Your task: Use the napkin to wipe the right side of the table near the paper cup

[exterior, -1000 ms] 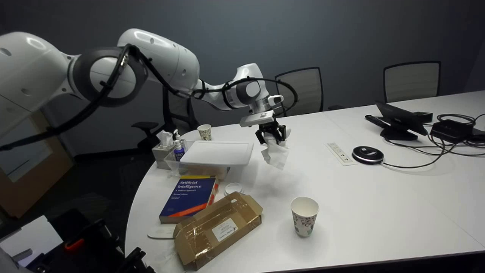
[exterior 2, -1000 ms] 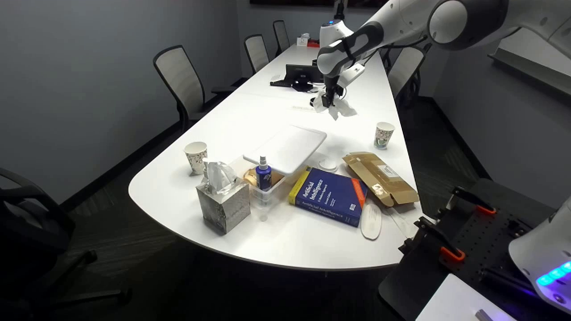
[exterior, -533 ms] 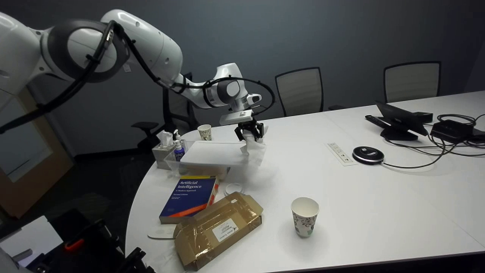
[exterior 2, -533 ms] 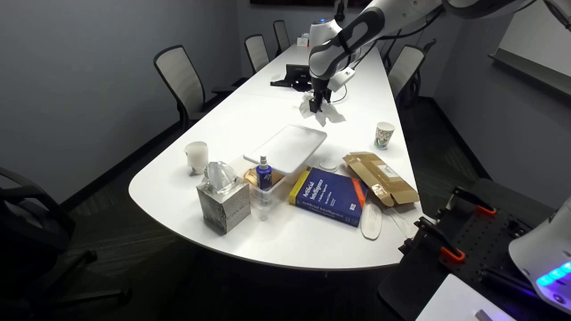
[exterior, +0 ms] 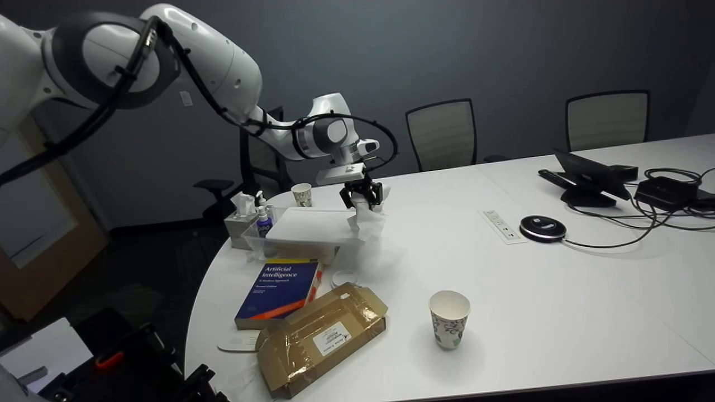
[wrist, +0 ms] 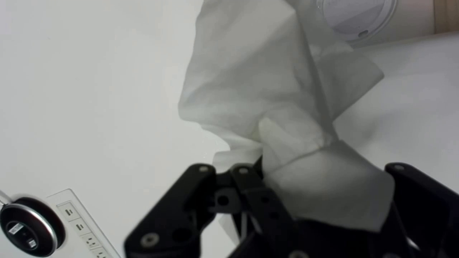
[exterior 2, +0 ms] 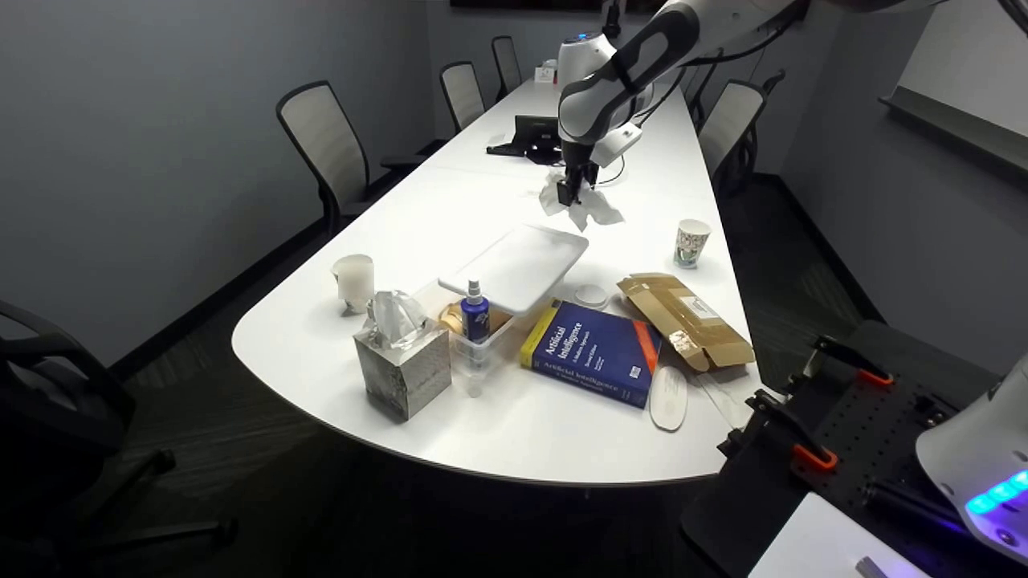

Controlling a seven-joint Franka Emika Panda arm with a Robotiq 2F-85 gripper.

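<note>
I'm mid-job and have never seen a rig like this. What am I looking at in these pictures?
The machine is one white robot arm, ending in a black gripper. Two views are taken from outside the robot, at different places; the third is taken from its wrist, so the gripper shows large along the bottom. On the white table lie a blue book, a carton, a clear bin and a tissue box. One paper cup stands near the carton, another cup near the tissue box. The gripper holds the napkin, whose loose end hangs down.
</note>
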